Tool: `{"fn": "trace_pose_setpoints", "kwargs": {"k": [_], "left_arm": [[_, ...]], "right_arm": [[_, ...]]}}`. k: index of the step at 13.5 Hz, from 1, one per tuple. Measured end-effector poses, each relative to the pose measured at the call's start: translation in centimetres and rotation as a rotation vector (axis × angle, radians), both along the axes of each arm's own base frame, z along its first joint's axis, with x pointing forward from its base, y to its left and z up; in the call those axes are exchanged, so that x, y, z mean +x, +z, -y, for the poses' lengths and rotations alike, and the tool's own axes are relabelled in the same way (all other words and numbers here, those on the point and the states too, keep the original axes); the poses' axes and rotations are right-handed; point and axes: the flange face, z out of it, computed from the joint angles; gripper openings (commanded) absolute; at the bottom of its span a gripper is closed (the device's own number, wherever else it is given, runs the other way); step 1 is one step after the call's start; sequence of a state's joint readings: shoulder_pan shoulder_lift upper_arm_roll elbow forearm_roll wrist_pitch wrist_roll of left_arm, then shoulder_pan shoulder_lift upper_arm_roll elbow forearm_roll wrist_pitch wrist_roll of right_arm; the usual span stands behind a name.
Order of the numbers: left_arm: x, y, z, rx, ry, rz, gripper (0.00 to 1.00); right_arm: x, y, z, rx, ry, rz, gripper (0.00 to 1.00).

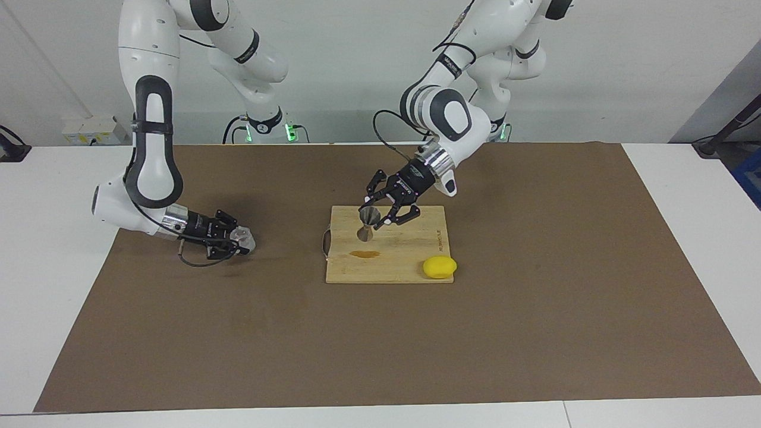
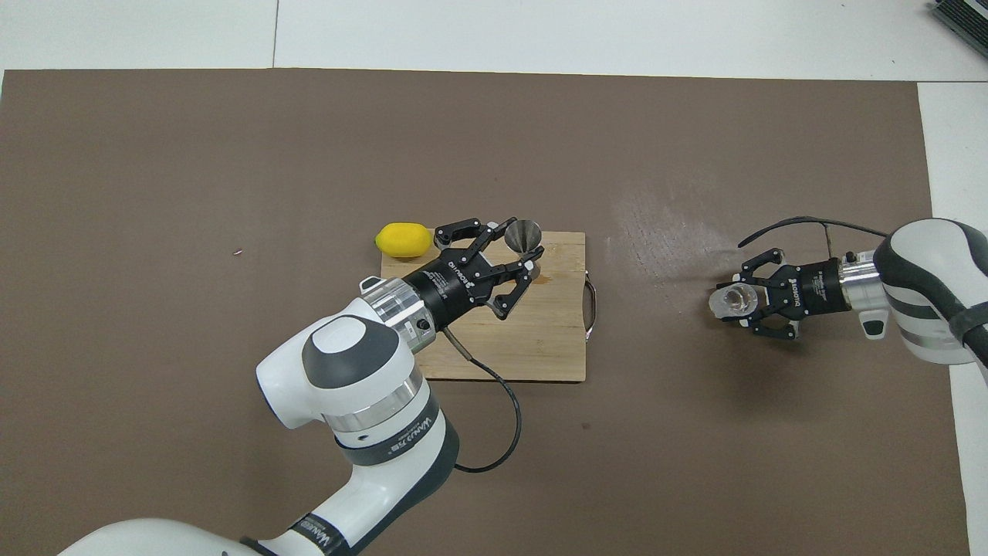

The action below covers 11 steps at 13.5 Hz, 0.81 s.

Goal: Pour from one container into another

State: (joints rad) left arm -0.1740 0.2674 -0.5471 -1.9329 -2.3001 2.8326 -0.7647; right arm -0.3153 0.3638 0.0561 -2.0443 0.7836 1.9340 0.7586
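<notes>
Across the table, facing view: my left gripper (image 1: 380,213) is high over the wooden cutting board (image 1: 410,261), the steel jigger (image 1: 368,223) upright between its fingers; I cannot tell whether a fingertip touches it. A lemon (image 1: 440,267) lies at the board's corner farther from me. Toward my right arm's end, my right gripper (image 1: 238,241) is low over the brown mat (image 1: 380,333), fingers closed on the glass cup (image 1: 245,239), cup turned sideways.

From above, overhead view: left gripper (image 2: 519,266) at the jigger (image 2: 522,234), cone mouth up. Lemon (image 2: 404,239) on the board's corner. Right gripper (image 2: 745,301) clamps the cup (image 2: 735,300), well apart from the board.
</notes>
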Motion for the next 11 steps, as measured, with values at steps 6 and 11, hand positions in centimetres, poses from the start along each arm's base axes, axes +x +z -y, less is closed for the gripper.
{"fn": "trace_pose_setpoints", "kwargs": {"k": [6, 11], "left_arm": [[2.5, -4.2, 0.8, 0.093, -0.071, 0.072, 0.00], [0.8, -4.9, 3.0, 0.109, -0.134, 0.097, 0.00]], "right_arm": [[0.7, 3.7, 0.1, -0.019, -0.026, 0.034, 0.00], [1.4, 7.6, -2.7, -0.041, -0.038, 0.041, 0.00]]}}
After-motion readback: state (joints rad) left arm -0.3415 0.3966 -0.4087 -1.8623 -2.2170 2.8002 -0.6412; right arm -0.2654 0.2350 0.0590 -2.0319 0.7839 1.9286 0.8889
